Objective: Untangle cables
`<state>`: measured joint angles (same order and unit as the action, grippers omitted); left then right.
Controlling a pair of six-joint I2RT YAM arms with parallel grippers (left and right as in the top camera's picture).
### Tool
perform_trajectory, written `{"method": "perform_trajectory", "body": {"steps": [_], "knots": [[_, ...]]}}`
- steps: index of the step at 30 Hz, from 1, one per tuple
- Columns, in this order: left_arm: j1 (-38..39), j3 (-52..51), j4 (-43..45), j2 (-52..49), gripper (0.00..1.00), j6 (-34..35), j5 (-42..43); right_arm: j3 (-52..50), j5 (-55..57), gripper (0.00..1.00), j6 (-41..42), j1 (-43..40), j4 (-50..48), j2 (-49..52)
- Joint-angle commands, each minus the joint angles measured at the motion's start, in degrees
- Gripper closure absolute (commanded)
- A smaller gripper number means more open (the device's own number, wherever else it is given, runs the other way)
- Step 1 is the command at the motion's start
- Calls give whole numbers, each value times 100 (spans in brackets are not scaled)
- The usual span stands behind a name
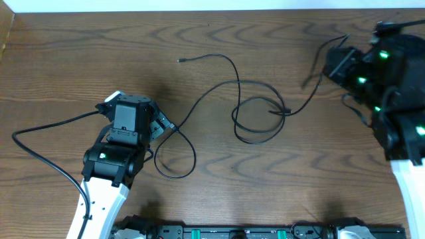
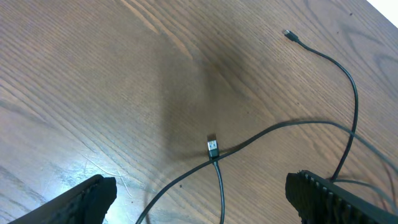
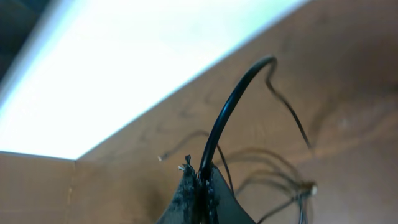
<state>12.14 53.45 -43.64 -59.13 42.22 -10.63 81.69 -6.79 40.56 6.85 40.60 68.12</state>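
Observation:
Two thin black cables (image 1: 237,82) lie crossed in loops on the wooden table (image 1: 80,60). One plug end (image 1: 180,60) lies free at the upper middle. Another plug end (image 1: 172,125) lies just ahead of my left gripper (image 1: 161,126), which is open and empty. In the left wrist view this plug (image 2: 212,147) sits between and beyond the spread fingers (image 2: 202,183), with cable (image 2: 219,186) running between them. My right gripper (image 1: 330,63) is raised at the upper right and shut on a black cable (image 3: 233,106), pinched at the fingertips (image 3: 202,177). No white cable shows.
A thicker black arm wire (image 1: 40,136) curves across the table to the left of my left arm. The table's far edge (image 1: 199,11) runs along the top. A knot of loops with a plug (image 1: 284,111) lies at the middle right.

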Motion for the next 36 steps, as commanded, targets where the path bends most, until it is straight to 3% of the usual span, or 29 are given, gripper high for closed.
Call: {"method": "perform_trajectory", "body": {"steps": [1, 5, 9, 15, 17, 21, 24, 26, 32, 36], "knots": [[-24, 76, -28, -7, 6, 33, -37, 116, -131, 99, -551, -201, -151, -109], [-24, 76, -28, -7, 6, 31, -35, 116, -664, 99, -1246, -452, -743, -39], [-24, 76, -28, -7, 6, 33, -37, 116, -1950, 99, -1296, -774, -1508, 35], [-24, 76, -28, -7, 6, 33, -35, 70, -3860, 99, 31, -778, -1762, 348], [-24, 76, -28, -7, 6, 33, -35, 0, -3858, 99, -208, -590, -1764, 490], [-24, 76, -28, -7, 6, 31, -37, -48, -3335, 99, -1517, -258, -1615, 844], [-24, 76, -28, -7, 6, 33, -37, -48, -2798, 99, -1569, -188, -1445, 1051], [-24, 76, -28, -7, 6, 33, -37, -48, -2761, 99, -1250, -201, -1445, 1161], [-24, 76, -28, -7, 6, 31, -37, -50, -2632, 99, 1040, -131, -1093, 1427], [-24, 76, -28, -7, 6, 33, -35, -50, -1580, 99, 1727, 201, -341, 1755]]}}
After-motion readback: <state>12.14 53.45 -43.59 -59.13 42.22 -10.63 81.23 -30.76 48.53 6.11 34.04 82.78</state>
